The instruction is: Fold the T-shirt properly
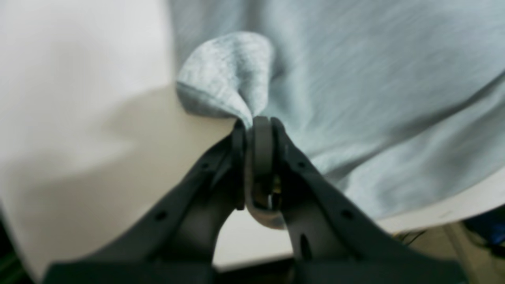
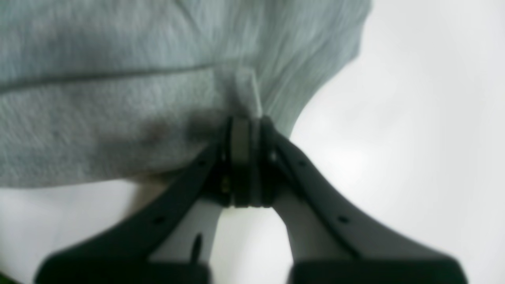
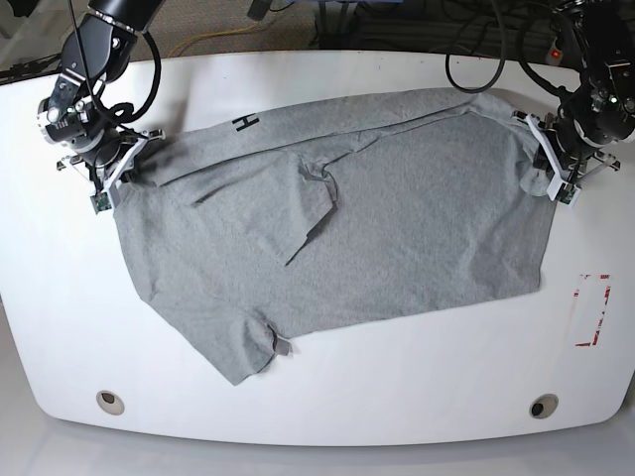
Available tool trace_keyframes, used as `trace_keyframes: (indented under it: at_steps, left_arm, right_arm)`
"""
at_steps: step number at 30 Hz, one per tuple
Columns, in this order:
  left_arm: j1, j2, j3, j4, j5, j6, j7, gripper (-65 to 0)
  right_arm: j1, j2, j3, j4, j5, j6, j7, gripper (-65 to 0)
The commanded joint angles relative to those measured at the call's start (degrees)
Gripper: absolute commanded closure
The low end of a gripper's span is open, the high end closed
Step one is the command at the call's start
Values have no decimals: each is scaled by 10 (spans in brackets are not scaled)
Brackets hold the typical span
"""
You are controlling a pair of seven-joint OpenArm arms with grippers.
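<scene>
Only in the base view is the whole of the one T-shirt (image 3: 337, 218) seen, spread rumpled across the white table (image 3: 317, 397), with a black letter "H" (image 3: 244, 122) showing near its far edge. Two grippers are counted. In the left wrist view, the left gripper (image 1: 256, 126) is seen pinched onto a puckered hem corner. In the right wrist view, the right gripper (image 2: 244, 122) is shown pressed together on bunched grey cloth at the opposite edge.
</scene>
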Motion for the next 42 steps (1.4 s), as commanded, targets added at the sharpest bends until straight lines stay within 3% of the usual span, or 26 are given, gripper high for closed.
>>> trace_keyframes:
  at_steps: [1, 10, 14, 20, 27, 34, 42]
  left_arm:
    - [-44, 9, -1, 9, -3, 10, -21, -8]
    - [-175, 19, 2, 9, -4, 75, 0, -8]
    - [-255, 19, -1, 10, -4, 75, 53, -8]
    - [-335, 15, -1, 10, -3, 75, 68, -8]
    - [-453, -26, 1, 8, 0, 75, 69, -8]
    - [-574, -30, 2, 7, 48, 75, 92, -8]
    - [-749, -99, 59, -76, 47, 75, 90, -10]
  right_arm:
    - [39, 13, 2, 2, 5, -1, 12, 0]
    - [174, 47, -2, -59, 5, -1, 8, 0]
    - [247, 80, -40, -99, 5, -1, 7, 0]
    - [340, 105, -82, -122, 5, -1, 7, 0]
    - [455, 135, -151, -132, 5, -1, 7, 0]
    - [583, 151, -208, -134, 5, -1, -6, 0]
    - [745, 158, -295, -134, 5, -1, -30, 0]
